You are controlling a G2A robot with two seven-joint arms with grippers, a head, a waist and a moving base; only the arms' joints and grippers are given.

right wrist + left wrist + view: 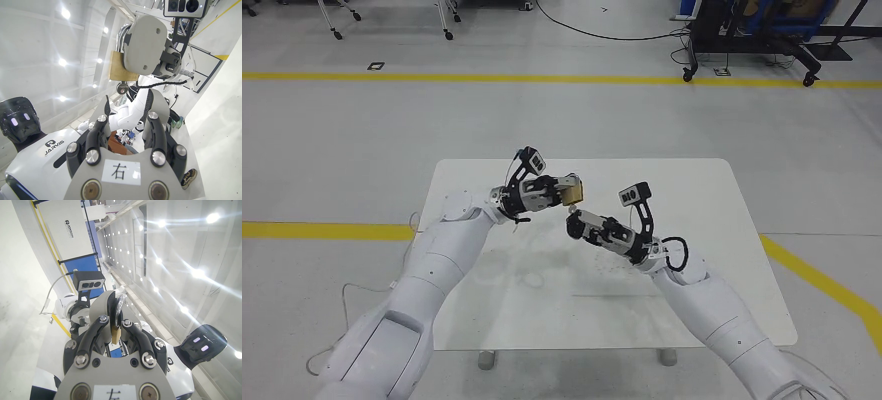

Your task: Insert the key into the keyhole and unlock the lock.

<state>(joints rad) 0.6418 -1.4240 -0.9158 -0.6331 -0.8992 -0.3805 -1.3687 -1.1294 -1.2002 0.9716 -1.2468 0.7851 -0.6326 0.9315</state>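
Brass padlock (117,66) held up in the air above the white surface (692,200), over its middle part towards the far edge. The left gripper (117,303) is closed on it. Its two pads clamp the silver shackle (119,306) from either side, and the brass body sticks out past the pads, towards the right gripper. In the right wrist view, one grey finger shell of the left gripper covers a corner of the brass body.

A silver key (122,88) sits in the keyhole on the face of the padlock opposite the shackle. Its blade is in the lock, and its round head stands out, pointing towards the right gripper (130,108).

The right gripper is spread wide and holds nothing. Its fingers (157,106) stand well apart with a clear gap between them. The key's head lies just beyond the fingertips, roughly in line with that gap and slightly nearer one finger. It touches neither finger.

From above, the two grippers face each other over the surface. The right gripper is just beside the padlock on the side nearer the robot's body. The key is small but can just be made out from there.
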